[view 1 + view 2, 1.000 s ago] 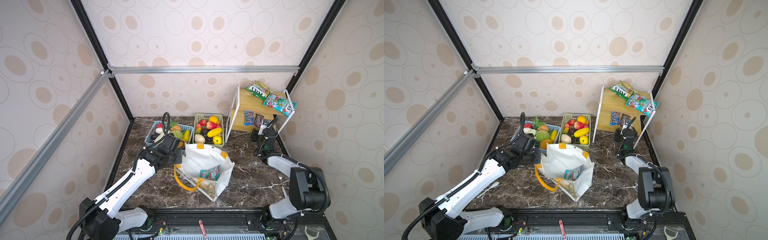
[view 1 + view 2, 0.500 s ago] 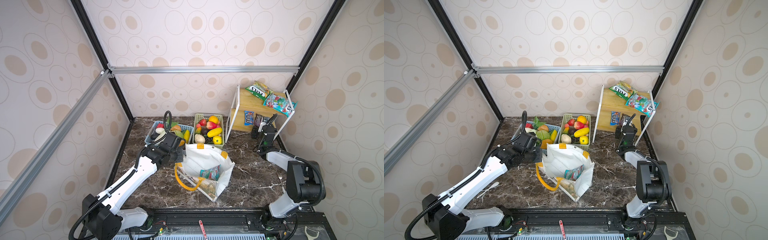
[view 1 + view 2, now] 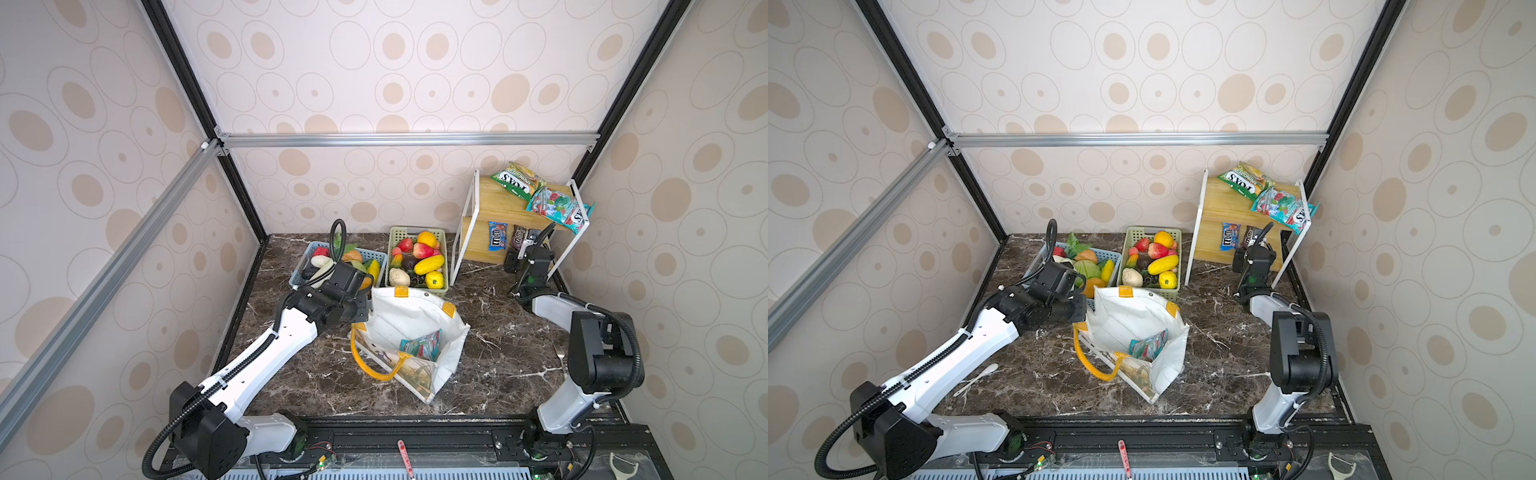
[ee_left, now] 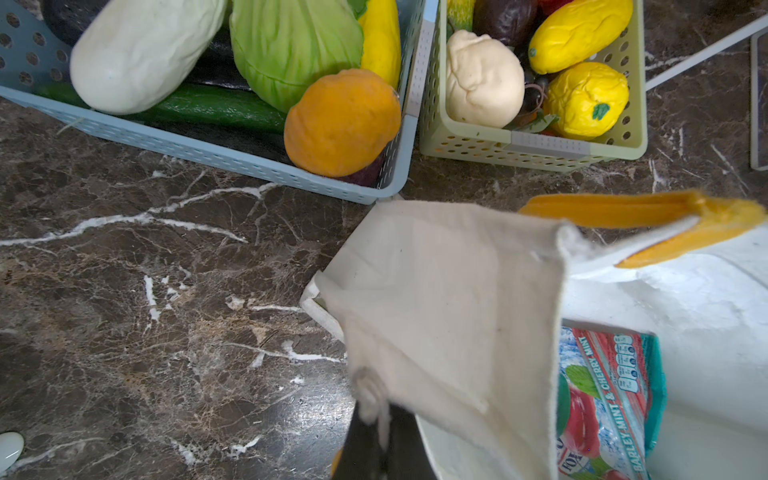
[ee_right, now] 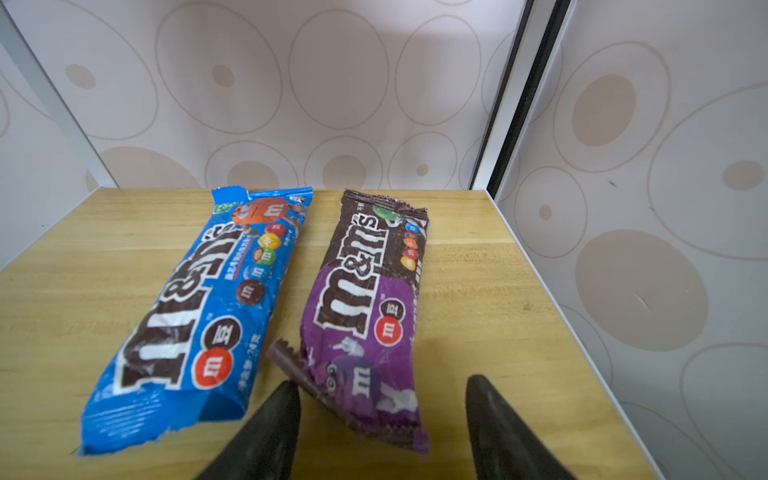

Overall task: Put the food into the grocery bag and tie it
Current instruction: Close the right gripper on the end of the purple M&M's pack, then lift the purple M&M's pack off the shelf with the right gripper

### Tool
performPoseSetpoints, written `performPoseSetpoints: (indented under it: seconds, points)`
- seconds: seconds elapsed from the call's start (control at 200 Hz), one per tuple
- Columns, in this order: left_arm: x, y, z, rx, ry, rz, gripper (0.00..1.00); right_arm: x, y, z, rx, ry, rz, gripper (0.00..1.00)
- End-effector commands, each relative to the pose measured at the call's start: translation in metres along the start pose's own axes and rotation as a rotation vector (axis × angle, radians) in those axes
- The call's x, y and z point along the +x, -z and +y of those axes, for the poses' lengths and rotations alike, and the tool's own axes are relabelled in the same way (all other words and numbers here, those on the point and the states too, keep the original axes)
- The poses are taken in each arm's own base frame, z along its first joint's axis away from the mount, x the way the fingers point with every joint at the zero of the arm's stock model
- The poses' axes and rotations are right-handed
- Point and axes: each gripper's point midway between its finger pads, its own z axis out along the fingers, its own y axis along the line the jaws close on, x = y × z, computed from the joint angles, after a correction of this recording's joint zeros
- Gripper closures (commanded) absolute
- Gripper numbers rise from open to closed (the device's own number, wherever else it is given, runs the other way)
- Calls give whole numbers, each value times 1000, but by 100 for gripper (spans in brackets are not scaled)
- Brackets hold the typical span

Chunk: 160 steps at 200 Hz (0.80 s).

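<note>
Packing step in hand; your left gripper (image 4: 376, 419) is clamped on the rim of the white fabric grocery bag (image 3: 399, 320) with yellow-orange handles, mid-table, propping its mouth open; a teal snack packet (image 3: 422, 345) lies inside; your right gripper (image 5: 382, 386), partly spread and empty, brackets the near end of the dark purple crinkly candy packet (image 5: 365, 299) on the lower wooden shelf (image 5: 498, 291); next you probably close and draw it out low, since a blue candy packet (image 5: 195, 316) lies just beside and the upper shelf (image 3: 498, 199) hangs overhead.
</note>
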Motion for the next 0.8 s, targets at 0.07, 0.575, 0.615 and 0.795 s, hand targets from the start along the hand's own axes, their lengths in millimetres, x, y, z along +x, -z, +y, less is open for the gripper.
performPoseSetpoints:
  seconds: [0.07, 0.575, 0.615, 0.795]
  points:
    - [-8, 4, -1, -7, 1, -4, 100, -2, -6, 0, -16, 41, -5, 38]
    - [-6, 1, 1, -17, 4, 1, 100, 3, -3, 2, -60, 46, -1, 83]
    - [-5, 1, 0, -16, 2, 2, 100, 2, -2, 2, -63, 46, -4, 85]
    - [-5, 1, 2, -17, 5, 0, 100, 0, 4, 4, -81, 41, -8, 91]
